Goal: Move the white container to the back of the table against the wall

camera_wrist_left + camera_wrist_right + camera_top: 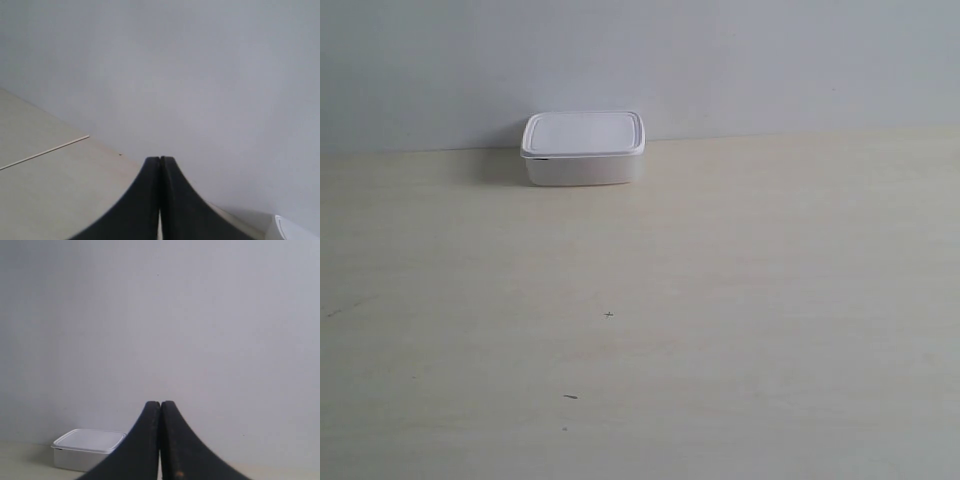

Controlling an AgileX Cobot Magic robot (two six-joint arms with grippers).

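Against the wall [740, 60], at the back edge of the table [740, 300], the white container [583, 147] sits lid on. Your left gripper [160, 160] and right gripper [160, 404] are clenched on nothing, clear of it. The placing looks done, so I'd judge you need only keep both arms off.

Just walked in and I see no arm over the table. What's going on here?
Nothing is being handled right now. The white container, closed, sits at the back of the table, by the wall. The left claw and the right claw are both shut and empty, neither touching it.
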